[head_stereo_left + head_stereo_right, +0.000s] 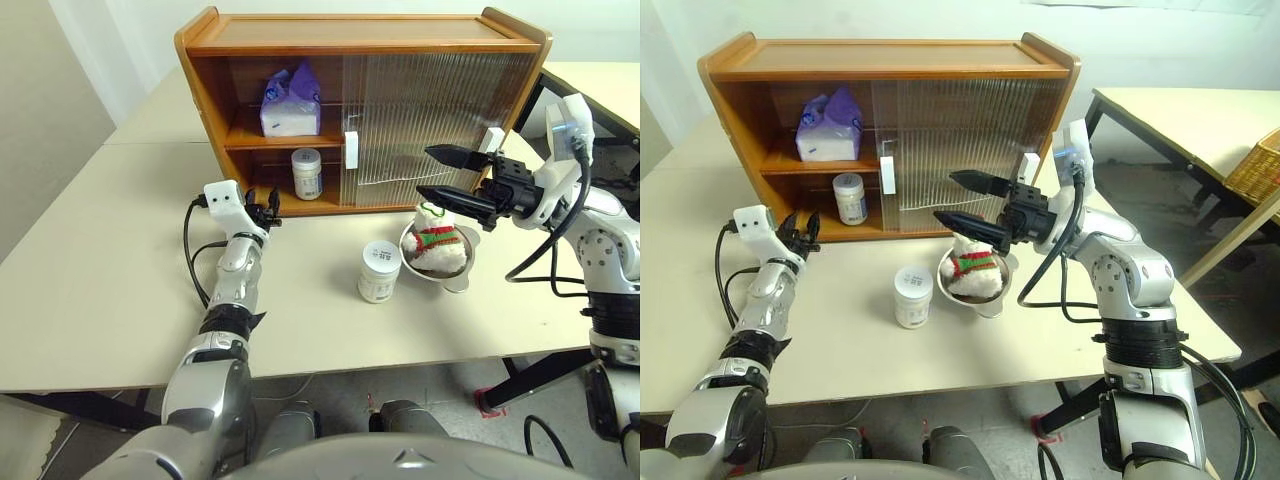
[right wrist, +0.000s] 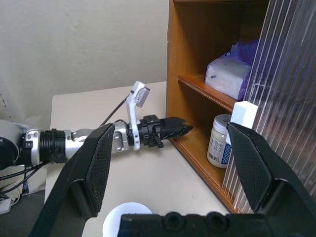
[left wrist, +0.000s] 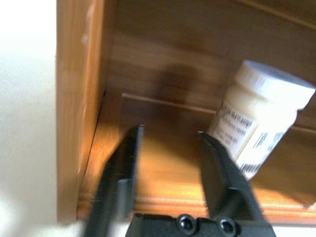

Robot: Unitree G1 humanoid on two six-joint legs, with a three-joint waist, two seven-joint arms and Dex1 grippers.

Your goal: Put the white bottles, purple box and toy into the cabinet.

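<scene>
While the left gripper (image 3: 170,131) hangs partly open and empty, a white bottle (image 1: 307,173) stands upright on the cabinet's (image 1: 260,40) lower shelf.

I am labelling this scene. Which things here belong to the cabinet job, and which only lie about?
Job:
- bottle on lower shelf
- bottle on table
- purple box on upper shelf
- toy
- cabinet

Lying about:
- steel bowl under the toy
- wicker basket
</scene>
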